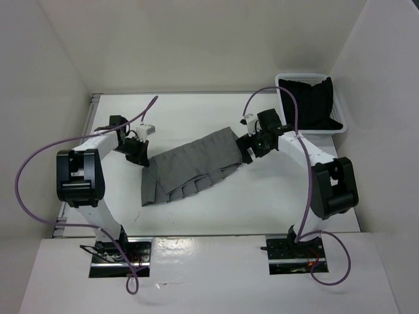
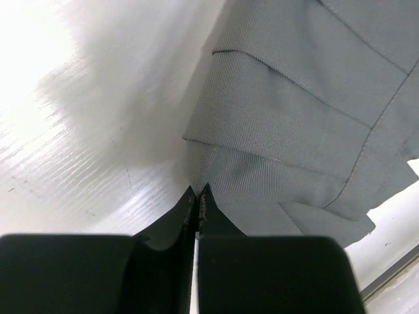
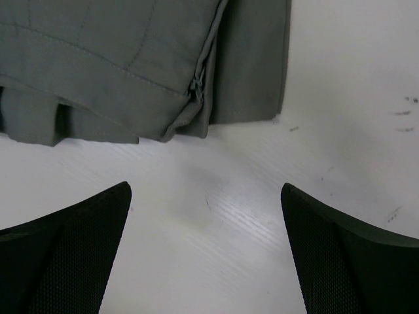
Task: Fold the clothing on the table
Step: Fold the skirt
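Note:
The clothing [image 1: 190, 167], a grey pleated skirt, lies spread aslant across the middle of the white table [image 1: 196, 111]. My left gripper [image 1: 141, 159] sits at the skirt's upper left hem corner. In the left wrist view the left gripper [image 2: 198, 191] is shut, and the pleats of the clothing [image 2: 294, 118] gather into its tips. My right gripper [image 1: 251, 152] hovers at the skirt's narrow right end. In the right wrist view the right gripper [image 3: 206, 196] stands open over bare table, just short of the clothing [image 3: 118, 59] and its waistband corner.
A white mesh basket [image 1: 337, 124] holding a black cloth [image 1: 314, 101] stands at the table's back right corner. Upright white walls close in the left, back and right sides. A metal rail [image 1: 91, 111] edges the table on the left.

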Motion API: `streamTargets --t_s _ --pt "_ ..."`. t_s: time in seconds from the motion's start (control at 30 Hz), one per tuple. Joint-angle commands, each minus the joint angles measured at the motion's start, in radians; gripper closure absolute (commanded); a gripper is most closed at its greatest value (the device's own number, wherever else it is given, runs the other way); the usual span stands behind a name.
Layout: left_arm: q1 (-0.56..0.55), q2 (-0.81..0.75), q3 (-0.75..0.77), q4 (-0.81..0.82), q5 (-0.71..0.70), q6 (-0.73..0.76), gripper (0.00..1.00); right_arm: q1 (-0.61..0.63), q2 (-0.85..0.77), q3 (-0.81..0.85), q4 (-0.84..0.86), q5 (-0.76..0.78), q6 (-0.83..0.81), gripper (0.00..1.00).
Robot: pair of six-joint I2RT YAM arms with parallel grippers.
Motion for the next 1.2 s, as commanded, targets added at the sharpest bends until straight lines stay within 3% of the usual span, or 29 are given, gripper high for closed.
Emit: streamTargets --t_s 0.0,0.2,0.93,1.17 --pt "0.006 -0.046 -0.007 -0.022 -0.004 -0.027 1.00 -0.035 0.054 0.087 0.031 -0.122 -0.022 0.01" --pt "0.006 -0.085 -0.027 -0.022 -0.004 -0.028 1.00 -0.111 0.214 0.190 0.010 -0.294 -0.022 0.01" --pt "0.006 -0.085 -0.056 -0.022 0.006 -0.028 1.00 -0.159 0.381 0.247 0.022 -0.361 -0.050 0.01" --pt "0.006 -0.066 -0.065 -0.011 0.006 -0.028 1.00 -0.159 0.426 0.276 0.002 -0.451 -0.041 0.01"
